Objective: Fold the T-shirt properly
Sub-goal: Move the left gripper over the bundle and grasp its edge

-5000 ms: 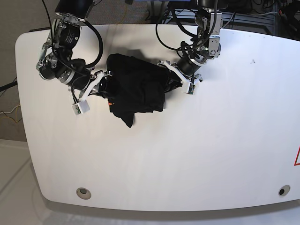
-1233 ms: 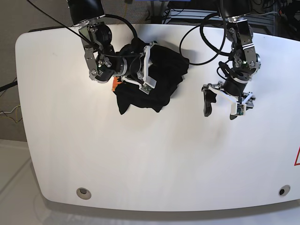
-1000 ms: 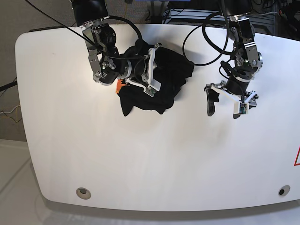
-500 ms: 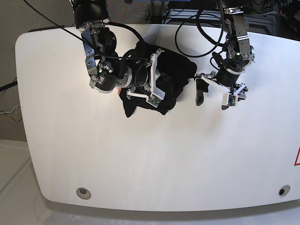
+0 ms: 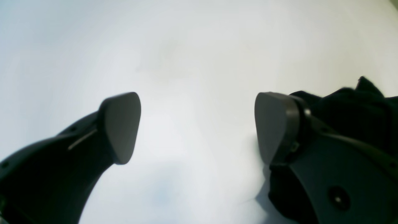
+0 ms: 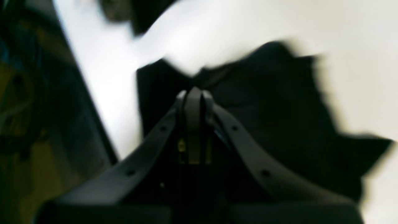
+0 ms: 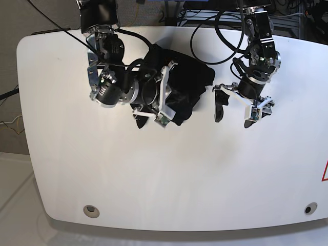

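T-shirt [image 7: 179, 84]: black heap, bunched at the far middle of the white table [image 7: 169, 179], nowhere near flat.
Right gripper [image 6: 194, 93]: my wrist view shows the jaws pressed together with black cloth all around the tips; but it's shut on nothing, well above the shirt. In the base view it sits over the shirt's near-left part.
Left gripper [image 5: 197, 124]: jaws wide apart, nothing between them, only bare table below. Shirt edge [image 5: 357, 99] is just beside and behind one finger, not inside the gap.
Step in hand: I read this as getting a hold so the heap can be spread.
How I'd do it well: slide the left gripper sideways until the shirt's nearest edge lies between the pads, go low, take one layer at a hem or corner, not a wad.
Then: take hold with the right gripper too and pull the two arms apart slowly, cloth kept near the table.
Risk: grabbing several layers keeps it crumpled; a weak right pinch may slip.
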Controlling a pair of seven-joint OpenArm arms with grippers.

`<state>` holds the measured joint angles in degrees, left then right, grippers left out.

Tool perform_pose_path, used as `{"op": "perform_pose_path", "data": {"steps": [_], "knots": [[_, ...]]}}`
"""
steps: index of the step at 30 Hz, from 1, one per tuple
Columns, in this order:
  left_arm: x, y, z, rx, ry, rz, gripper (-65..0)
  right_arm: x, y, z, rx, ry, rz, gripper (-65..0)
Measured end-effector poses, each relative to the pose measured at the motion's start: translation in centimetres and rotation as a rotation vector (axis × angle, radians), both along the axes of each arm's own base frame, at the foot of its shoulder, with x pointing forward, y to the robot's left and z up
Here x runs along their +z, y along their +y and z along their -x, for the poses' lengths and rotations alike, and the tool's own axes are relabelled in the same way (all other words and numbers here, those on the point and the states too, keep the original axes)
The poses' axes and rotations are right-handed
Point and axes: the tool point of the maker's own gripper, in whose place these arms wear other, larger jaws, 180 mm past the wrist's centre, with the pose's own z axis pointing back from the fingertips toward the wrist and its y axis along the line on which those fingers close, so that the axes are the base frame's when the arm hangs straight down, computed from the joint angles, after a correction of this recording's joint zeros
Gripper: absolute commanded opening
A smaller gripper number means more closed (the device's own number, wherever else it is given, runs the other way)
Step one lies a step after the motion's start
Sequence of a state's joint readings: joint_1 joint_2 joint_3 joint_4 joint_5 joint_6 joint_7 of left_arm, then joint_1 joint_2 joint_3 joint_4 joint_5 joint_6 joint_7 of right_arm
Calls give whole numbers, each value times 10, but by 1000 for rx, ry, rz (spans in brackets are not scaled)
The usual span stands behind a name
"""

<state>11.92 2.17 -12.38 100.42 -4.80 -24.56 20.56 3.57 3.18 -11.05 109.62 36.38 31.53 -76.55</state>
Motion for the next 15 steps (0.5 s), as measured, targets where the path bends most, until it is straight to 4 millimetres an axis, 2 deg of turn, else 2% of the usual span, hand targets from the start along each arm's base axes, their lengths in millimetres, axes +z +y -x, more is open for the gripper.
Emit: {"op": "perform_pose_path", "data": {"steps": [5, 10, 13, 15], "knots": [[4, -12, 2, -35, 14, -14, -105, 6, -31, -23, -116, -22, 2, -650], [10, -31, 6, -87, 0, -7, -110, 6, -65, -39, -216, -35, 34, -650], [9, -49, 18, -135, 10, 3, -191, 10, -78, -46, -244, -52, 48, -650], [6, -61, 29, -169, 29, 1, -314, 10, -80, -47, -253, -55, 43, -650]]}}
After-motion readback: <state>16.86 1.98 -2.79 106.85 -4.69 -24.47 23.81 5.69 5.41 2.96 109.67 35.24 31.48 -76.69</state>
